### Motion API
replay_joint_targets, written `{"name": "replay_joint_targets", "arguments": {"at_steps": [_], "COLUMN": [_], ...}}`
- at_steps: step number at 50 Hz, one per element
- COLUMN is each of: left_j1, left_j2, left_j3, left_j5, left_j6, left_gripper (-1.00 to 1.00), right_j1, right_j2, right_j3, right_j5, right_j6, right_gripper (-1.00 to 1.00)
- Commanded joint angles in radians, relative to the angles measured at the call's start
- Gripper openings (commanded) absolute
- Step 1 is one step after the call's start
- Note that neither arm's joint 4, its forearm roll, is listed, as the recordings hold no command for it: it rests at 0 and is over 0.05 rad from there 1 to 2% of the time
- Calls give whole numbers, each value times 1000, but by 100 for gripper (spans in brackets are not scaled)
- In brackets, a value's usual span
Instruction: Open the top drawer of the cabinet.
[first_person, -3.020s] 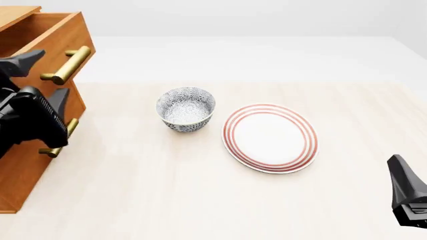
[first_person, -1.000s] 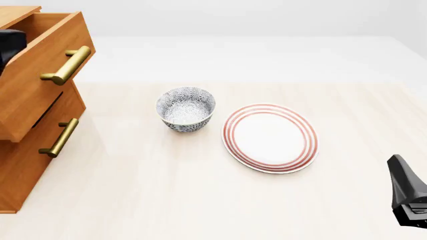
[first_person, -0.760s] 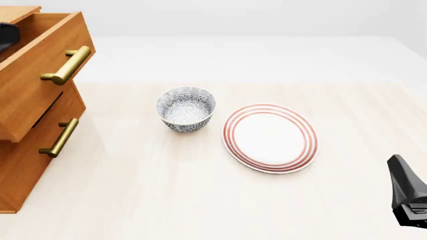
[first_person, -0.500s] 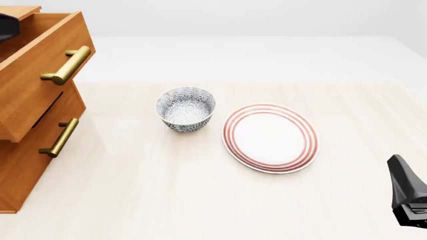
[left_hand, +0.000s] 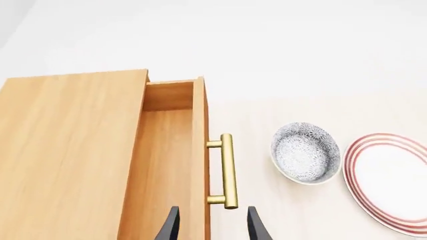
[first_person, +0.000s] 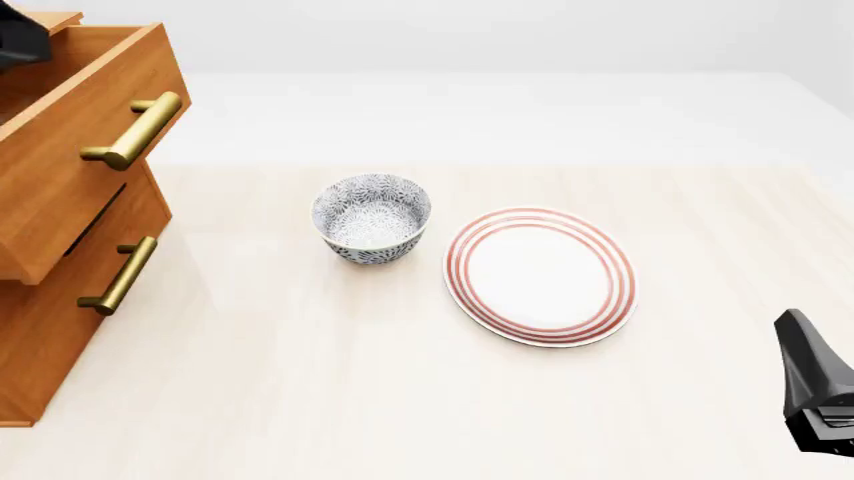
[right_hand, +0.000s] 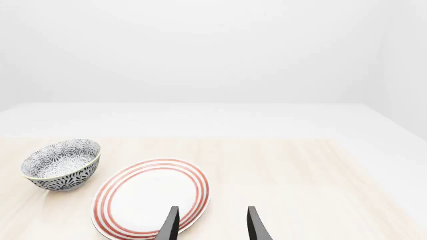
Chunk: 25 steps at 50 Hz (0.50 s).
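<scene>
The cabinet (first_person: 38, 350) stands at the table's far left. Its top drawer (first_person: 74, 180) is pulled out, the brass handle (first_person: 131, 130) jutting over the lower drawers. From above, the left wrist view shows the cabinet top (left_hand: 67, 150), the drawer's paler wood inside (left_hand: 163, 165) and the handle (left_hand: 227, 170). My left gripper (left_hand: 212, 227) hangs open well above the drawer front, touching nothing. Only a dark bit of the left arm (first_person: 19, 38) shows in the front view. My right gripper (right_hand: 212, 227) is open and empty, low at the near right (first_person: 814, 390).
A blue-patterned bowl (first_person: 372, 218) sits mid-table, with a red-ringed white plate (first_person: 541, 275) just right of it. The second drawer's brass handle (first_person: 118, 275) sticks out below the open drawer. The table's far edge runs behind the bowl.
The left arm has left the drawer handle and risen above the cabinet, nearly out of the front view. The top drawer stays pulled out. The right arm has not moved.
</scene>
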Motion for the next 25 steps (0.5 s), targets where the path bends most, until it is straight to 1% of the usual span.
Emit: {"name": "replay_joint_targets", "arguments": {"at_steps": [1,6,9,15,16,17,20,25], "left_j1": [-6,13,8,15,26,18,16,15], "left_j2": [42,43,45,70,74,76,87,93], "left_j3": [-43,-56,-55,-68,-61,-61,-44,-53], "left_j5": [74,94,105,131,137,135,138,144], "left_j6": [-27,-31,-20,-28,-16,-30,-31,-54], "left_gripper": [100,100,100,100,100,100,100,100], "right_j1": [0,0,0,0,0,0,0,0], "right_j2": [0,0,0,0,0,0,0,0], "right_j3": [1,1,1,1,1,1,1,1], "right_j5": [-1,-1,-1,-1,-1,-1,-1,-1], "right_j6": [0,0,0,0,0,0,0,0], "right_gripper": [100,100,100,100,100,100,100,100]}}
